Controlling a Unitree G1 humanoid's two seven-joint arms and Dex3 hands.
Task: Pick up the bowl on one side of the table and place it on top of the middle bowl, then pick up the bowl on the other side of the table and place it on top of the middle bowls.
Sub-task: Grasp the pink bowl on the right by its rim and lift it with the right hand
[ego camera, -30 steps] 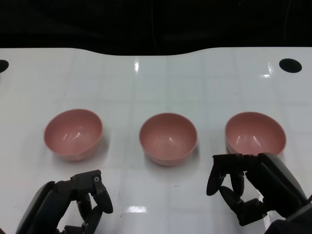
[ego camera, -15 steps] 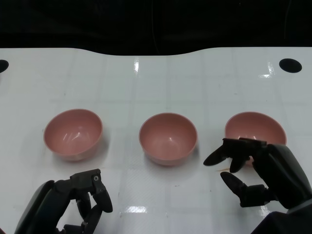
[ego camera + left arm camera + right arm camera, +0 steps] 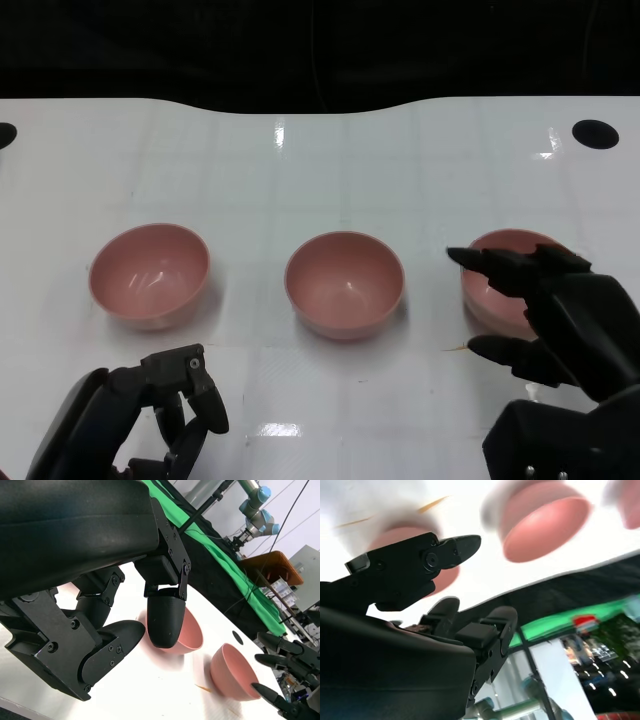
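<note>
Pink bowls, three in a row on the white surface, all upright, well apart from each other. Left bowl sits on the robot's left side, middle bowl at centre, right bowl on the robot's right side. Nothing stacked yet.

Right robot hand is at the right bowl: fingers spread, upper fingers reaching over the near part of the rim, thumb off the bowl's near side, well above the surface. Bowl sits partly behind the fingers in the head view. Holds nothing as far as visible; can't tell whether any fingertip touches the rim. Right wrist view is blurred, shows the fingers apart with a pink bowl between and behind them, plus the other two bowls further along.

Left robot hand is low at the near edge, short of the left bowl and apart from it. Fingers curled in, nothing in them. Left wrist view confirms: fingers folded toward the palm, empty, with the middle and right bowls beyond and the right hand's spread fingertips at frame edge.

Two dark round holes at the surface's far corners. Small thin yellowish sliver lies on the surface between middle and right bowl, near side.
</note>
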